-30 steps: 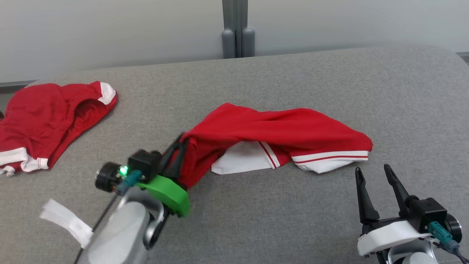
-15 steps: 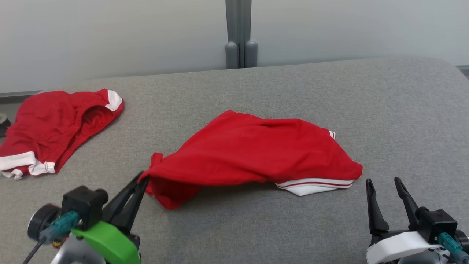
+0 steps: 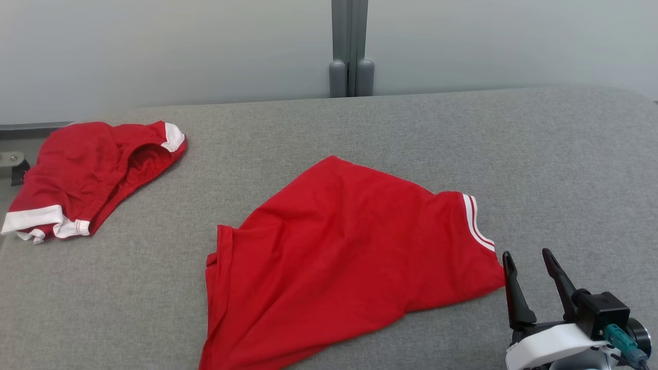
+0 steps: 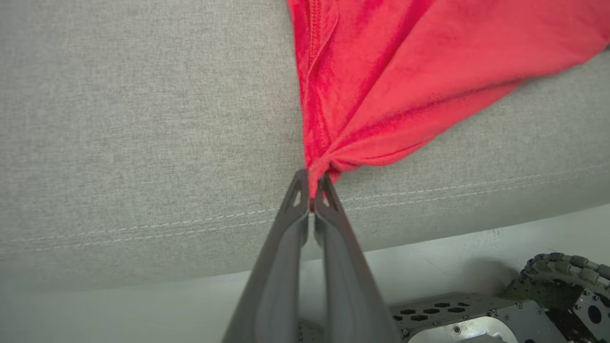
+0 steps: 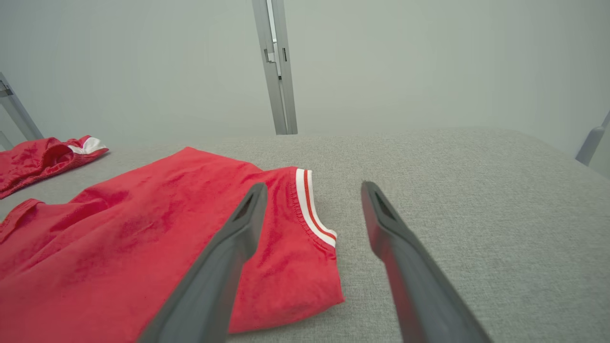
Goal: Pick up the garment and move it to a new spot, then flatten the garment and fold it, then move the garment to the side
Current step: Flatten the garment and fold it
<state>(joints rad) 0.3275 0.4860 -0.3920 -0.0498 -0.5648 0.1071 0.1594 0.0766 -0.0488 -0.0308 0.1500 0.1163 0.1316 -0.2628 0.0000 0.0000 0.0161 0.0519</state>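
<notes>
Left wrist view has the left claw (image 4: pixel 310 185) pinched shut on a bunched corner of the red shirt (image 4: pixel 381 85), right over the near seam of the grey cushion (image 4: pixel 119 119). The shirt lies across the middle of the cushion, fanning out from that held corner. The right claw (image 3: pixel 526 253) stands open and empty, just beside the shirt's striped cuff (image 3: pixel 475 221).

This looks like the flattening pull. It would go best kept low and steady toward the near edge, so the cloth slides instead of lifting, and stopped before the corner goes over the seam. The folds near the held corner (still gathered tight) probably need a sideways tug, and the right claw is well placed to take the edge below the cuff.

Half a second ago the shirt sat humped, with its white hem tucked under at the right. Now it lies much flatter and nearer. The other red garment (image 3: pixel 87 169) at the far left only seems shifted, since the head camera turned.
</notes>
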